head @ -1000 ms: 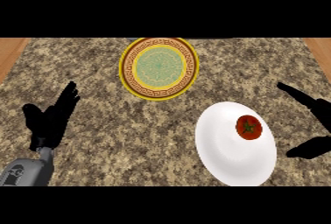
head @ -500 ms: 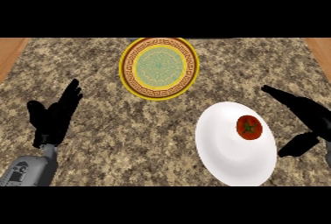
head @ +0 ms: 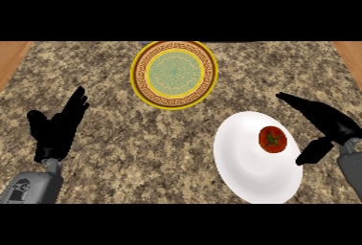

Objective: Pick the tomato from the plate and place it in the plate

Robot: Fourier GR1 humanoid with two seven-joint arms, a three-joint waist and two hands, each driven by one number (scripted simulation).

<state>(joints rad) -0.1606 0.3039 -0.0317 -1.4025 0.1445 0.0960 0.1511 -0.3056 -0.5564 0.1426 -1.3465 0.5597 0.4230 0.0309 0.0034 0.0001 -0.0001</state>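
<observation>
No readable text, labels, brands or numbers showing anywhere. The patterned plate is carrying only an ornamental key-pattern border, no letters.

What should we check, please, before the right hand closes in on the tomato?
1. Tomato lies on the white plate, toward its right side, nothing covering it: ok.
2. Right hand is open, fingers straight and thumb apart, just right of the tomato and not touching it: ok.
3. Patterned plate at the counter's far middle shows nothing lying on it: ok.
4. Granite counter between the two plates shows no obstacle: ok.
5. Left hand rests open at the left, away from both plates: ok.
6. Height of the right hand above the white plate's rim: cannot tell.
</observation>
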